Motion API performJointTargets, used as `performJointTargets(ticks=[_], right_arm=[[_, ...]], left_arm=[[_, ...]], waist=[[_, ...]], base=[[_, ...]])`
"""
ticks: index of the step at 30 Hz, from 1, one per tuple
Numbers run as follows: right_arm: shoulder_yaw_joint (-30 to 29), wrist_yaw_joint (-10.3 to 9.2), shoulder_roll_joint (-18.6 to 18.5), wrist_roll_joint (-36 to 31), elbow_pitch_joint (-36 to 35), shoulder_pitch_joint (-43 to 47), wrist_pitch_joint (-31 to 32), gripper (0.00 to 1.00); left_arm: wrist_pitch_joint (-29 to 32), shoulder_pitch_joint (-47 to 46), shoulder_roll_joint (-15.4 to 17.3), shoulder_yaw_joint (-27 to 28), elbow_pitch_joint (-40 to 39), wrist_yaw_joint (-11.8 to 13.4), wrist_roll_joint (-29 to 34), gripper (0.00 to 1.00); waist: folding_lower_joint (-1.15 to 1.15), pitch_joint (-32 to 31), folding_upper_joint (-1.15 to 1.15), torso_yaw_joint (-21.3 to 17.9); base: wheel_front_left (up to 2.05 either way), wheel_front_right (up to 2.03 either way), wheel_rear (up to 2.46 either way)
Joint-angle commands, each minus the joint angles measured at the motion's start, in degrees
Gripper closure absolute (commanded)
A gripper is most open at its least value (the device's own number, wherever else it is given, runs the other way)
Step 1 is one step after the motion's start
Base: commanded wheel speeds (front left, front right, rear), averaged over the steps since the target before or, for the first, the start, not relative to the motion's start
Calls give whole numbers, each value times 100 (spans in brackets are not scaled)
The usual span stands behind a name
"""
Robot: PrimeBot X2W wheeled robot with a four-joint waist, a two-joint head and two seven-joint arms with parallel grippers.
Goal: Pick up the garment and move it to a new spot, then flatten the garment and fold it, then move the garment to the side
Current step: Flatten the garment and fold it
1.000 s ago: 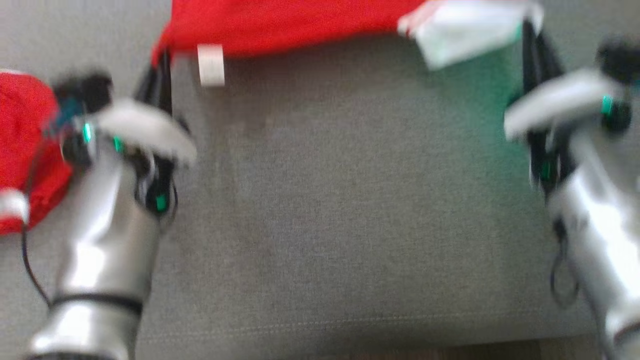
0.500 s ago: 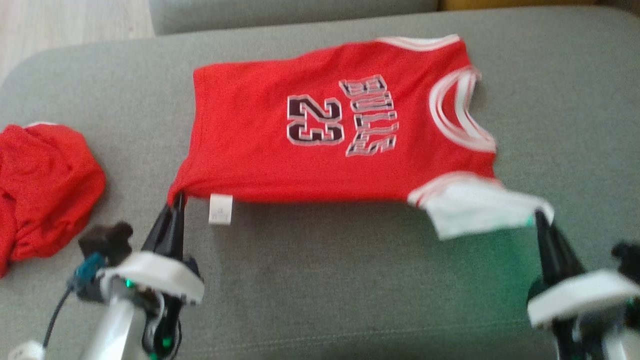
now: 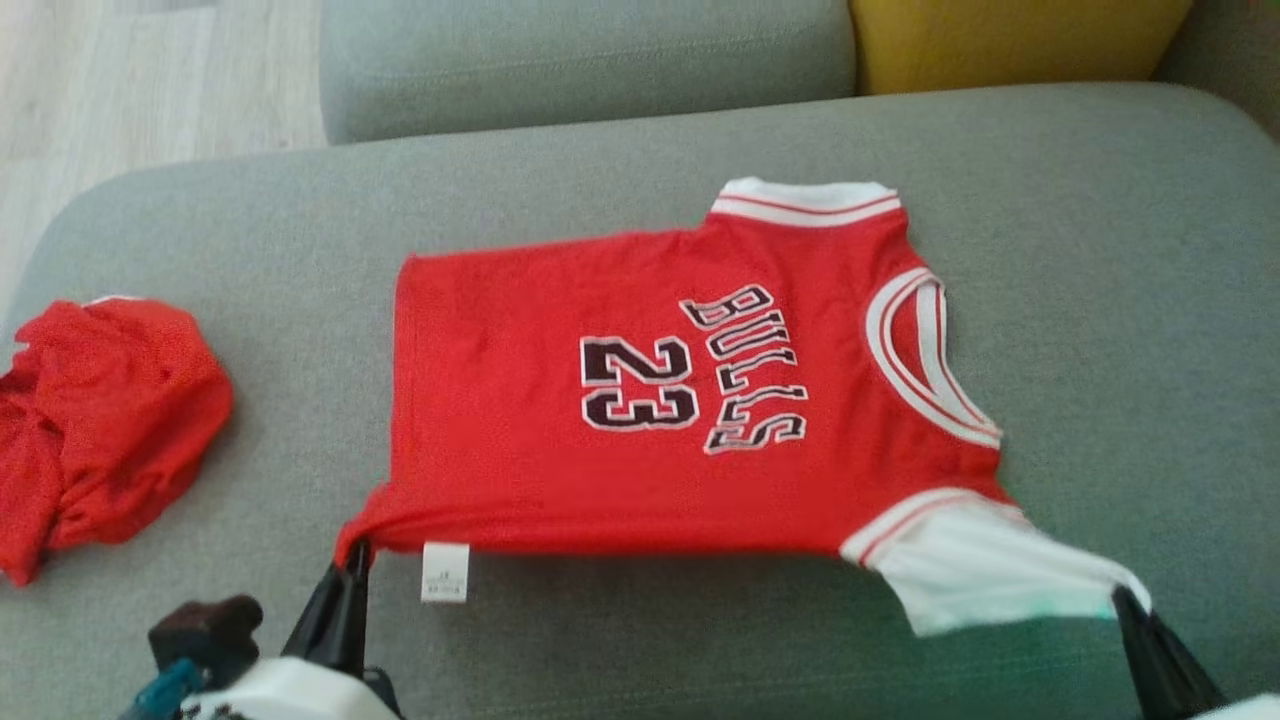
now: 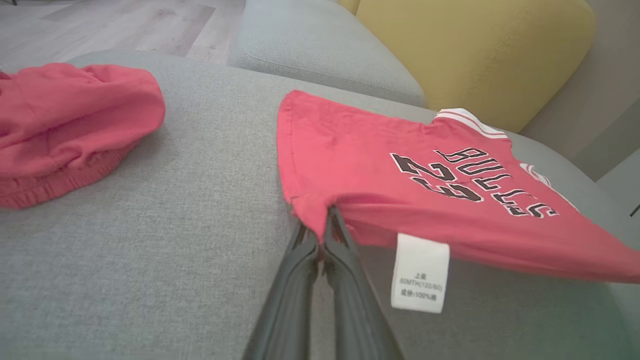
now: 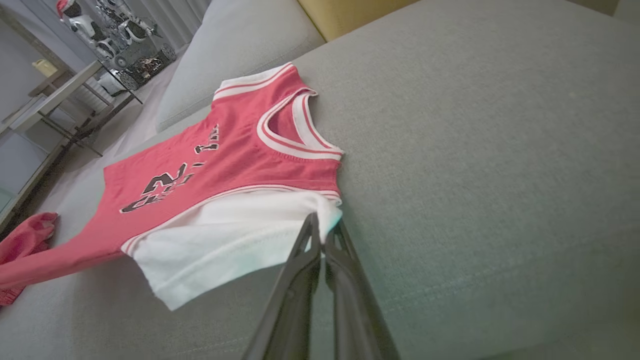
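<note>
The garment (image 3: 640, 400), a small red jersey with short white sleeves and white trim, lies spread face up on the grey sofa seat (image 3: 250, 230), roughly at the middle of the cushion, with its neckline toward the robot's right and its hem toward the left. The black lettering "BULLS" and the number "23" read sideways in the head view. The far part of the garment rests flat on the cushion, while the near edge is raised off it and stretched fairly taut between the two arms, casting a shadow on the fabric below. The left end effector (image 3: 355, 560) is closed tight on the near hem corner, the red cloth bunched between its two dark fingers; a white care label (image 3: 445, 572) hangs from the edge just beside that grip. The right end effector (image 3: 1125, 600) is likewise pinched together on the corner of the white part of the garment by the near armhole, which is pulled out to a point. A second red piece of clothing (image 3: 100, 430) sits crumpled on the seat to the robot's left, well apart from the jersey. Behind the seat stand a grey back cushion (image 3: 590, 50) and, beside it, a yellow cushion (image 3: 1010, 40). Pale wooden floor (image 3: 150, 70) shows beyond the seat's far left corner.
</note>
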Motion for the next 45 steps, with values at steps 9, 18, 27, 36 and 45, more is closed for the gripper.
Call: performJointTargets(ticks=[9,18,27,36,45], right_arm=[[-87,-4,-76,63,-134,-27,43,100],[162,-4,-76,-396,288,-820,398,100],[377,-4,-334,-579,1252,-2288,556,100],[741,-4,-690,-413,2498,-3497,379,100],[1115,-4,-824,-187,3233,-4173,-213,4]], left_arm=[[369,189,188,270,-876,283,6,100],[1068,-138,348,78,-736,131,-164,100],[1602,-995,464,22,-205,-204,-503,100],[1946,-1837,459,81,625,-483,-921,100],[1868,-2244,355,42,1119,-614,-1025,3]], waist=[[0,-59,0,3],[0,123,0,22],[0,483,0,115],[0,798,0,211],[0,1012,0,232]], base=[[0,0,0],[0,0,0],[0,0,0],[0,0,0],[0,0,0]])
